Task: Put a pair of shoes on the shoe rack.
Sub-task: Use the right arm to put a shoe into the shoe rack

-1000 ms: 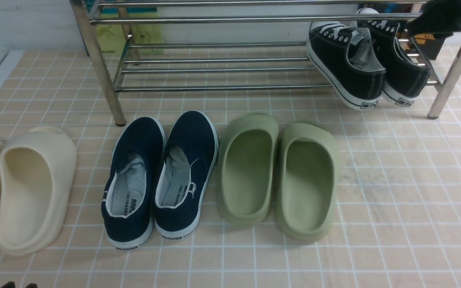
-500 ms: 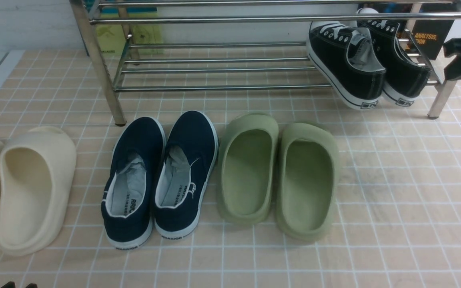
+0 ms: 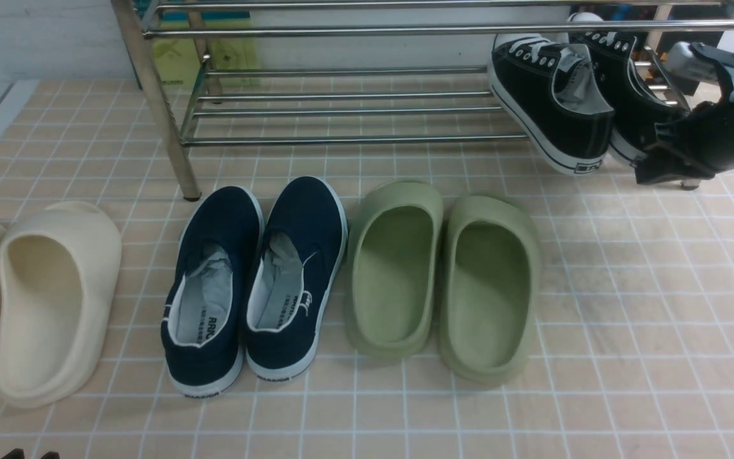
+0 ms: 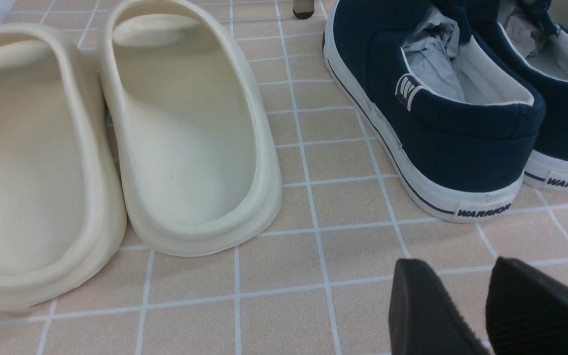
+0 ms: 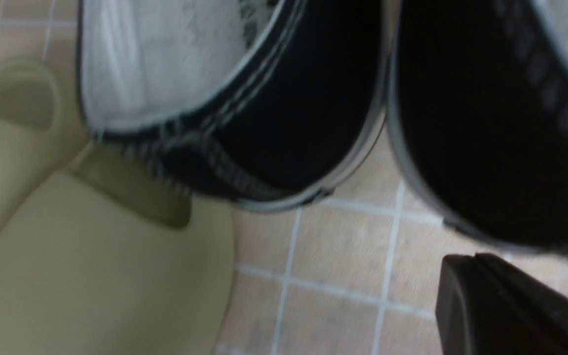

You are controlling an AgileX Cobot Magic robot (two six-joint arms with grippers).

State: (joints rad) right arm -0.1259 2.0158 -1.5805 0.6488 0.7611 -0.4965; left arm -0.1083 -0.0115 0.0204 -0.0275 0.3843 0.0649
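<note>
Two black lace-up sneakers, the left one point(image 3: 552, 102) and the right one point(image 3: 634, 95), lie on the lower tier of the chrome shoe rack point(image 3: 341, 139) at its right end. Their heels hang over the front bar, toes pointing back. My right gripper point(image 3: 646, 173) is shut and empty, low in front of the right sneaker's heel. The right wrist view shows its fingers point(image 5: 476, 266) just off the blurred heels point(image 5: 289, 123). My left gripper point(image 4: 454, 264) is slightly open and empty, low over the floor near the front edge point(image 3: 30, 454).
On the tiled floor before the rack stand cream slippers point(image 3: 48, 299), navy slip-on shoes point(image 3: 255, 280) and green foam slippers point(image 3: 443, 280) in a row. The rack's right front leg point(image 3: 692, 182) is partly hidden behind my right gripper. The left part of the rack's lower tier holds nothing.
My right arm has come down from the rack's upper right corner to the level of the lower tier, in front of the right sneaker's heel. The shoes and my left arm have not moved.
</note>
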